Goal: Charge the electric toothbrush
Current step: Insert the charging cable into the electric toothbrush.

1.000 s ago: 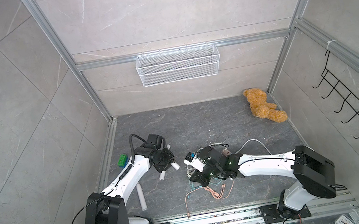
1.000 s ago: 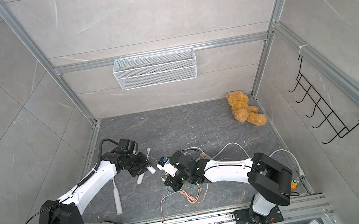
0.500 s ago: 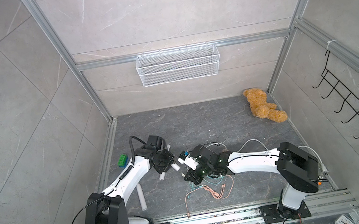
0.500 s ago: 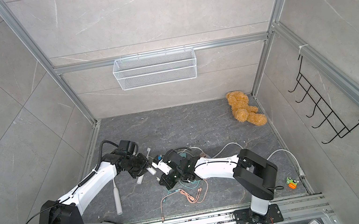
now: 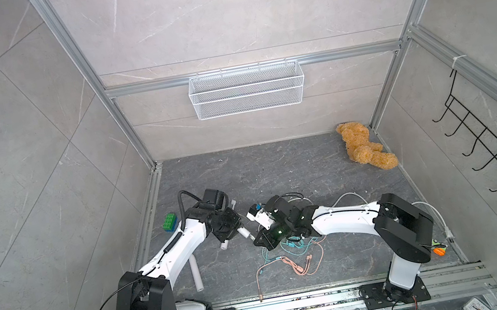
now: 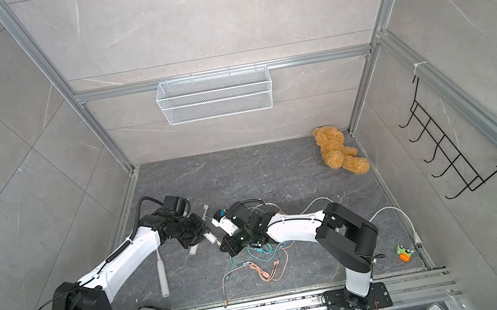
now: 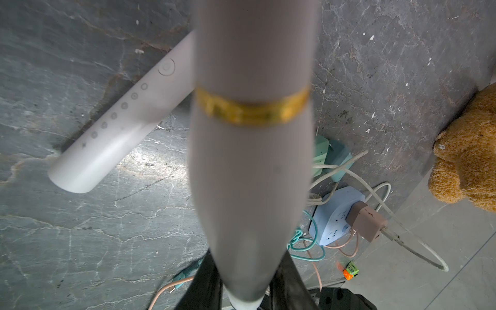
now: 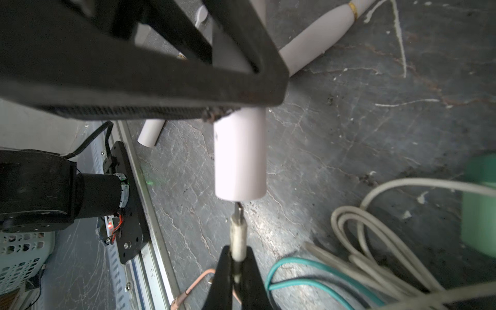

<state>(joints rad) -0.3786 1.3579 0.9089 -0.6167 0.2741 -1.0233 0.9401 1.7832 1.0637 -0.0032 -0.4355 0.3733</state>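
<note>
Left hand (image 7: 244, 284) closed round electric toothbrush (image 8: 239, 155), held clear of surface; blunt base of handle sticks out toward right arm. Toothbrush long axis lines up with charging plug (image 8: 237, 230): metal tip right at base, touching or just short, cannot tell. Right hand (image 8: 238, 253) pinched tight on plug's white shell, directly facing base. Next move probably straight push along that axis; slight tilt risks missing socket
</note>
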